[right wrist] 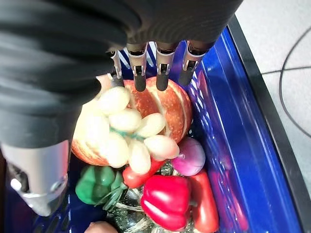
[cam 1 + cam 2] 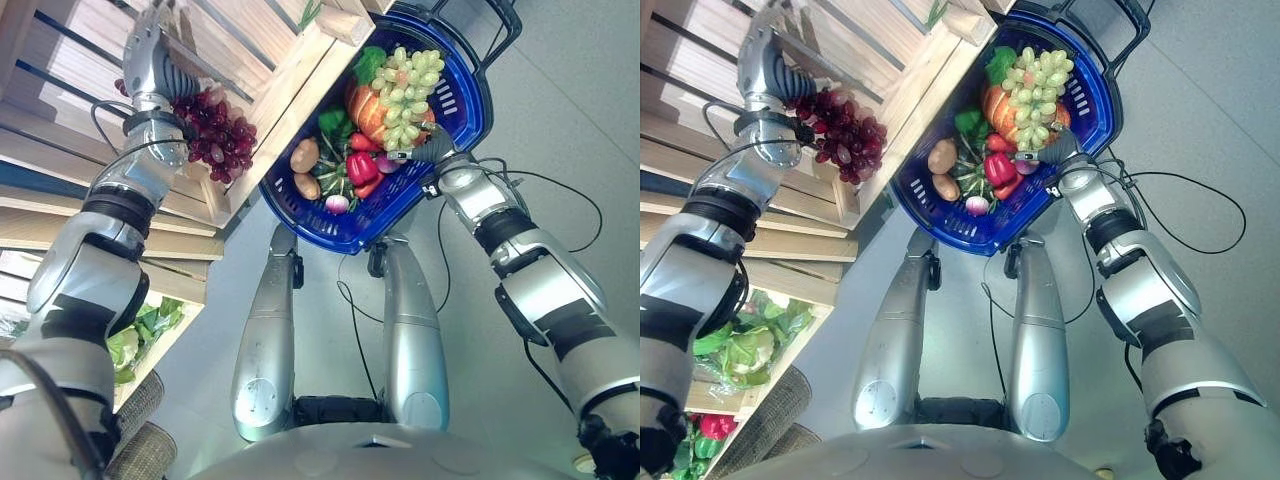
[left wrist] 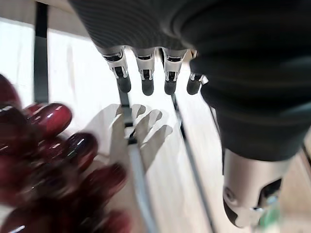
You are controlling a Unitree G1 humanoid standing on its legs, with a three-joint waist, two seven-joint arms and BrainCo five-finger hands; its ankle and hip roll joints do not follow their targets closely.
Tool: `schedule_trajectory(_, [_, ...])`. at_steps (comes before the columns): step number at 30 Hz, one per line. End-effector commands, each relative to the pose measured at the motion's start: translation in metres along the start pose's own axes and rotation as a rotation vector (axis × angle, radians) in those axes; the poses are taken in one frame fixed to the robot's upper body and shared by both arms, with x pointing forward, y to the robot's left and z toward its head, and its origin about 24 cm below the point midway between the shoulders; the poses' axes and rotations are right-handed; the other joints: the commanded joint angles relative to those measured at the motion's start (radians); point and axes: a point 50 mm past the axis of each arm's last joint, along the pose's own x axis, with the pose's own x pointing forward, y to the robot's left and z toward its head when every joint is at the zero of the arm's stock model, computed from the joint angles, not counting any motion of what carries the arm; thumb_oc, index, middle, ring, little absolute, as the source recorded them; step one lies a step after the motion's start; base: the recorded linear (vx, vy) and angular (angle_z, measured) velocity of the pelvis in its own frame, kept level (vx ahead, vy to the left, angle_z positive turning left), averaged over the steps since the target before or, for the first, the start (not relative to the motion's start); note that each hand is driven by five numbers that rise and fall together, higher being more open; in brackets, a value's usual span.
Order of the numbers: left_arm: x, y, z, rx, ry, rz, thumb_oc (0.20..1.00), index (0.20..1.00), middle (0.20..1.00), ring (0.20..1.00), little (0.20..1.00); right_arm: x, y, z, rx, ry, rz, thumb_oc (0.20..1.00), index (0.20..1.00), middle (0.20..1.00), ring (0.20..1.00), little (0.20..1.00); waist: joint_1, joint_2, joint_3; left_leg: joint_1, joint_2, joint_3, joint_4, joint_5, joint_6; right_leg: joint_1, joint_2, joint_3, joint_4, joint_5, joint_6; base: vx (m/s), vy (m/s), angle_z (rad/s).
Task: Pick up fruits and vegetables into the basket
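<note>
A blue basket (image 2: 472,108) with a black handle sits on the grey floor beside the wooden crates. It holds green grapes (image 2: 408,85), an orange pumpkin (image 1: 165,107), a red pepper (image 1: 167,199), a green pepper (image 2: 332,122), two potatoes (image 2: 305,155) and a purple onion (image 1: 190,156). My right hand (image 2: 430,148) hovers over the basket's near side, fingers (image 1: 141,73) straight above the pumpkin and green grapes, holding nothing. A bunch of dark red grapes (image 2: 215,135) lies in a slatted wooden crate (image 2: 290,70). My left hand (image 2: 150,50) reaches into that crate just past the bunch, fingers (image 3: 146,82) straight.
Wooden crate shelves run along the left. A lower shelf holds leafy green cabbages (image 2: 745,345) and red peppers (image 2: 710,425). A woven wicker basket (image 2: 140,440) stands at the bottom left. Bare grey floor (image 2: 560,100) lies to the right of the blue basket.
</note>
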Motion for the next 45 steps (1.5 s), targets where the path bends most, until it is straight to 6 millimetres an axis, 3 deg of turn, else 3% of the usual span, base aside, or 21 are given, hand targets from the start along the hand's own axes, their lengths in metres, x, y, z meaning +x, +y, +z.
schedule_trajectory(1, [-0.002, -0.005, -0.008, 0.089, 0.002, -0.085, 1.0, 1.0, 1.0, 1.0, 1.0, -0.001, -0.03, -0.007, -0.09, -0.01, -0.096, 1.0, 1.0, 1.0, 1.0, 1.0, -0.035, 0.113, -0.041, -0.034, -0.042, 0.049, 0.163, -0.132, 0.017, 0.066, 0.03, -0.02, -0.199, 0.107, 0.086, -0.01, 0.052, 0.01])
schedule_trajectory(5, [-0.003, -0.006, -0.008, 0.096, 0.0, -0.098, 1.0, 1.0, 1.0, 1.0, 1.0, -0.001, -0.031, -0.007, -0.091, -0.012, -0.101, 1.0, 1.0, 1.0, 1.0, 1.0, -0.036, 0.113, -0.041, -0.034, -0.041, 0.05, 0.163, -0.132, 0.017, 0.066, 0.03, -0.02, -0.199, 0.107, 0.087, 0.0, 0.001, -0.02])
schedule_trajectory(11, [-0.031, -0.048, -0.022, 0.29, -0.053, -0.447, 1.0, 1.0, 1.0, 1.0, 1.0, -0.004, -0.051, -0.002, -0.046, -0.127, -0.219, 1.0, 1.0, 1.0, 1.0, 1.0, -0.066, 0.128, -0.041, -0.028, -0.038, 0.072, 0.149, -0.13, 0.016, 0.062, 0.033, -0.003, -0.22, 0.12, 0.092, -0.02, 0.072, 0.01])
schedule_trajectory(24, [-0.047, -0.061, -0.034, 0.407, -0.074, -0.568, 1.0, 1.0, 1.0, 1.0, 1.0, -0.017, -0.056, 0.018, 0.007, -0.319, -0.355, 1.0, 1.0, 1.0, 1.0, 1.0, -0.084, 0.117, -0.041, -0.029, -0.032, 0.079, 0.136, -0.13, 0.018, 0.061, 0.039, 0.003, -0.238, 0.129, 0.1, -0.01, 0.004, -0.01])
schedule_trajectory(27, [-0.055, -0.065, -0.042, 0.469, -0.072, -0.618, 1.0, 1.0, 1.0, 1.0, 1.0, -0.026, -0.066, 0.018, 0.065, -0.376, -0.497, 1.0, 1.0, 1.0, 1.0, 1.0, -0.094, 0.116, -0.041, -0.024, -0.031, 0.078, 0.132, -0.134, 0.019, 0.063, 0.042, 0.009, -0.241, 0.13, 0.102, 0.0, 0.0, 0.0])
schedule_trajectory(33, [-0.069, -0.072, -0.053, 0.515, -0.056, -0.654, 1.0, 1.0, 1.0, 1.0, 1.0, -0.033, -0.085, 0.006, 0.14, -0.374, -0.684, 1.0, 1.0, 1.0, 1.0, 1.0, -0.102, 0.12, -0.041, -0.022, -0.03, 0.08, 0.13, -0.14, 0.021, 0.064, 0.044, 0.017, -0.247, 0.131, 0.104, 0.0, 0.007, 0.0])
schedule_trajectory(38, [-0.081, -0.078, -0.064, 0.62, -0.071, -0.728, 1.0, 1.0, 1.0, 1.0, 1.0, -0.036, -0.107, -0.021, 0.208, -0.273, -0.83, 1.0, 1.0, 1.0, 1.0, 1.0, -0.098, 0.12, -0.041, -0.028, -0.026, 0.078, 0.133, -0.149, 0.027, 0.065, 0.044, 0.017, -0.253, 0.131, 0.104, 0.0, 0.012, -0.05])
schedule_trajectory(45, [-0.082, -0.073, -0.076, 0.744, -0.065, -0.764, 1.0, 1.0, 1.0, 1.0, 1.0, -0.035, -0.122, -0.041, 0.264, -0.167, -0.894, 1.0, 1.0, 1.0, 1.0, 1.0, -0.085, 0.108, -0.041, -0.054, -0.024, 0.065, 0.148, -0.156, 0.035, 0.05, 0.047, 0.009, -0.253, 0.136, 0.106, -0.01, -0.019, -0.01])
